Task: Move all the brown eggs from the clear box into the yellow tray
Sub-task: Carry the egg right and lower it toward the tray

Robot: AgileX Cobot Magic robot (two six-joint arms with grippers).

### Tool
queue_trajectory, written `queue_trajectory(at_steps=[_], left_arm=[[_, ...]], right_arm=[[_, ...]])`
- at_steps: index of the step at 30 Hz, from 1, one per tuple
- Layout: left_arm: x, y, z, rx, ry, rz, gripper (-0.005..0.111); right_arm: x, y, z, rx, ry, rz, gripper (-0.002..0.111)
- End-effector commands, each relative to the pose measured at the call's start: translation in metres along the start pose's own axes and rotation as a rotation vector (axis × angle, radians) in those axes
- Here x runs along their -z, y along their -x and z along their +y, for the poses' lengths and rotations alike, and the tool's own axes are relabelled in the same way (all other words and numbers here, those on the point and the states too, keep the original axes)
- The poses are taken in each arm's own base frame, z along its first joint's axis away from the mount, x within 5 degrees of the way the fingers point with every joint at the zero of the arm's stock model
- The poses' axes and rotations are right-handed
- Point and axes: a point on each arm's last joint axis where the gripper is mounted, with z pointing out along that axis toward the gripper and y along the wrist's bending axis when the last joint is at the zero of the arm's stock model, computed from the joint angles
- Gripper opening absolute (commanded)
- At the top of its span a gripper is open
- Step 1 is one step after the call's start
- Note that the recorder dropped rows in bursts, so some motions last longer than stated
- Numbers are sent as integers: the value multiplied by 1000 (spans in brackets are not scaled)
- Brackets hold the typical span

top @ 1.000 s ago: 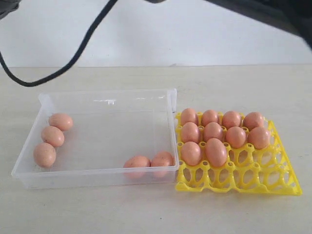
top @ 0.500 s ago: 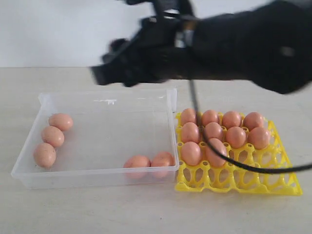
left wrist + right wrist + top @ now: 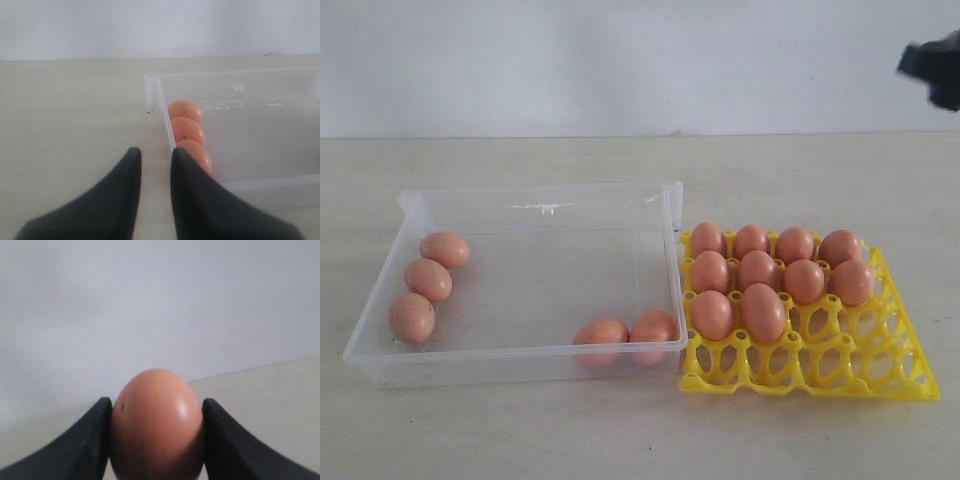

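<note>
The clear box (image 3: 672, 215) holds three brown eggs (image 3: 428, 279) along its left wall and two more (image 3: 601, 333) at its front right corner. Next to it on the right, the yellow tray (image 3: 880, 375) carries several eggs (image 3: 757, 268) in its back rows. In the left wrist view my left gripper (image 3: 154, 156) stands open just outside the box wall (image 3: 165, 112), beside the three eggs (image 3: 187, 130), with only bare table between its fingers. My right gripper (image 3: 157, 401) is shut on a brown egg (image 3: 156, 425), held up in front of the wall.
A dark part of an arm (image 3: 935, 68) shows at the upper right edge of the exterior view. The light table (image 3: 520, 430) runs around the box and tray, and a white wall (image 3: 620, 60) stands behind them.
The dark arm that crossed above the box half a second ago has left the view; only a piece stays at the upper right. The eggs in box and tray have not moved.
</note>
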Motion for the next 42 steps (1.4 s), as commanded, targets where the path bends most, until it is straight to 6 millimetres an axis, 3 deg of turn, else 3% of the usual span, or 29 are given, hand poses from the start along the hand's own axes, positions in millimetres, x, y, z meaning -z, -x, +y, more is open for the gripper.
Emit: queue_trajectory(at_steps=[1,5,7,9,13,17,20,22,24,28,42], left_arm=[[0,1,0,24,-6,-8,30],[0,1,0,16,-6,-8,30],[0,1,0,16,-6,-8,30],[0,1,0,13,-5,-8,30],[0,1,0,-24,-3,-8,26],[0,1,0,-26,-2,-8,12],[0,1,0,-55,-2,-8,-3],[0,1,0,-62,-2,-8,-4],[0,1,0,-66,-2,-8,-4],[0,1,0,-66,-2,-8,-4],[0,1,0,-66,-2,-8,-4]], right_arm=[[-26,12,-15,-316,121,-160,0],[-50,-10,28,-128,864,152,0],[-57,-32,32,-130,1014,366,0],[-56,-47,31,-117,1041,476,0],[-44,-66,27,-35,1057,517,0],[-23,-89,22,36,1026,534,0],[-16,-119,6,138,853,617,0],[-17,-130,-5,164,713,665,0],[-21,-127,-6,115,666,622,0],[-22,-118,1,99,737,517,0],[-25,-128,-14,212,598,611,0]])
